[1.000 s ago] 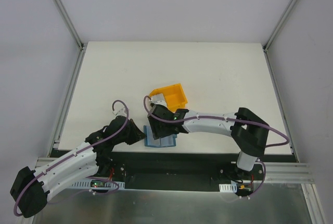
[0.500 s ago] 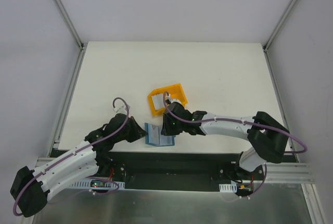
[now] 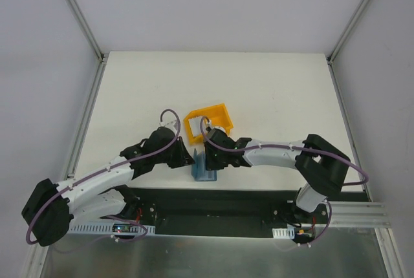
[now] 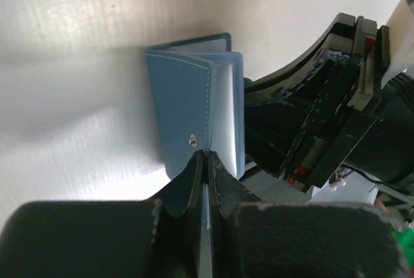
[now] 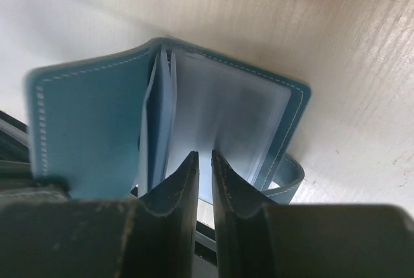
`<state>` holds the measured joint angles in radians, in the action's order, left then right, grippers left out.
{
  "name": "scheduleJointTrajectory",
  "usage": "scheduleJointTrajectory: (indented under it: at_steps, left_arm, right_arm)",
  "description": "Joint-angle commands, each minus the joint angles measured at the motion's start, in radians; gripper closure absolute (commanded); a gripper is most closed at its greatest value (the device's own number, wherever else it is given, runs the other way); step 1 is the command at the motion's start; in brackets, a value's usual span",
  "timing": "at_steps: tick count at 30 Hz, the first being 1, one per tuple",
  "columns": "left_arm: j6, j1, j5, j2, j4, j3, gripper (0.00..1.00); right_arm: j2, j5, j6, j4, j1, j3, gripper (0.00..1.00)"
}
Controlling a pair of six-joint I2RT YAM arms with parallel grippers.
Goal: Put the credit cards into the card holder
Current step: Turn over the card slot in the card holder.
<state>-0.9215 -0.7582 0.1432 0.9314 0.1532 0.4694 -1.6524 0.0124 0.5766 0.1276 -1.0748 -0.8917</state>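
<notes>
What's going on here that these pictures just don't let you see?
1. Right wrist view: whether the right gripper pinches anything; its fingers almost touch and the pockets of the card holder are blurred.
2. Top view: what the pale things in the yellow bin are; too small.
3. Left wrist view: the bin is cut off by the top edge.

The card holder (image 3: pixel 204 169), a teal-blue wallet with pale stitching and a small metal snap stud, is lying half open, one cover held up by the left gripper, at the near middle of the scene, its covers spreading to show lighter blue pockets. The pale credit cards (image 3: pixel 216 121) are lying in the yellow bin (image 3: pixel 208 108) just beyond it.
</notes>
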Motion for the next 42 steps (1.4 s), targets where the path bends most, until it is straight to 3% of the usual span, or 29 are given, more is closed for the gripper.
scheduleJointTrajectory:
  at_steps: [1, 10, 14, 22, 42]
  left_arm:
    - [0.043, -0.020, 0.079, 0.076, -0.064, 0.054, 1.00]
    - [-0.131, -0.007, -0.137, -0.158, 0.060, -0.153, 1.00]
    - [-0.168, -0.004, -0.201, -0.220, 0.086, -0.204, 1.00]
    - [-0.191, -0.006, -0.218, -0.215, 0.103, -0.216, 1.00]
    - [-0.195, -0.006, -0.212, -0.209, 0.103, -0.229, 1.00]
  right_arm:
    - [0.012, 0.043, -0.007, 0.044, 0.006, -0.006, 0.84]
    - [0.121, 0.185, -0.075, 0.196, 0.007, -0.070, 0.82]
    - [0.155, 0.172, -0.075, 0.185, 0.007, -0.069, 0.81]
    - [0.166, 0.130, -0.070, 0.147, -0.008, -0.075, 0.80]
    - [0.006, 0.064, -0.024, 0.173, -0.002, -0.081, 0.78]
